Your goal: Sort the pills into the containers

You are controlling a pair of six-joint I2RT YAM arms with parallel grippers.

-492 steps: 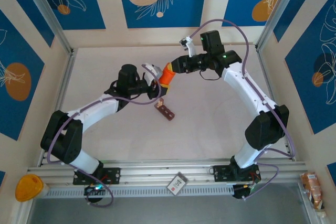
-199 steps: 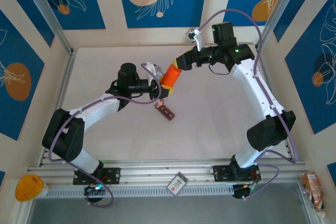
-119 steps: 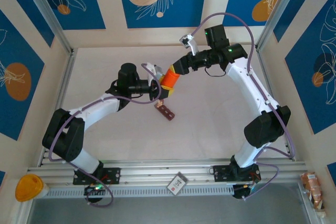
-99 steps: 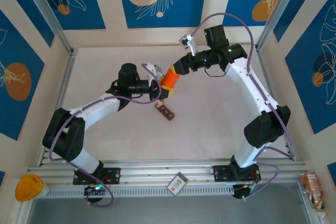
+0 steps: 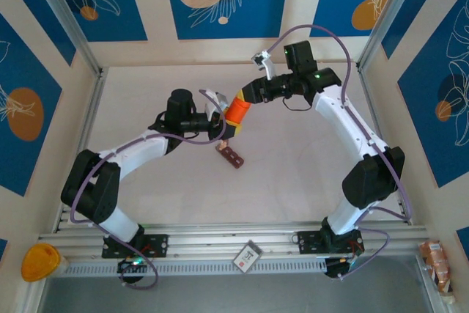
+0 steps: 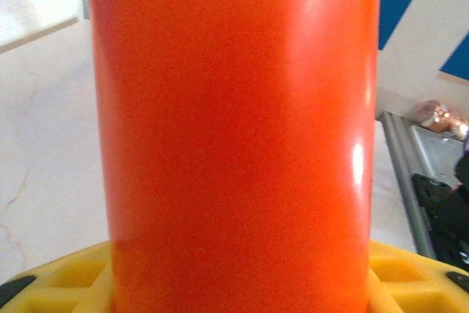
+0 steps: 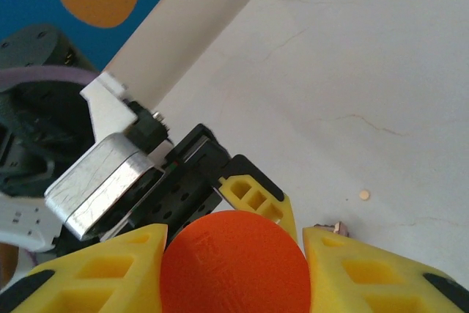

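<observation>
Pale table, walled along its left, far and right edges by frame posts and blue-patterned panels, with a metal rail along the near edge. Wide bare room toward the near-left and near-right corners and along the far edge. Crowded only at the middle, at the meeting of the two arms.

Clamped in the right gripper, reaching in from the far-right: an orange pill bottle, tilted, held over the table's middle. From the right wrist, yellow fingers pressed against either side of the bottle's round end. Closed on the bottle's other end, from the left side: the left gripper, with yellow fingers parted no wider than the bottle and touching it on both sides.

Just nearward of the bottle, flat on the table's middle, apart from both grippers: the containers, a dark reddish-brown strip of three joined compartments, slanting toward the near-right corner. Contents too small to tell. Loose on bare table in the right wrist view: one small pale pill.
</observation>
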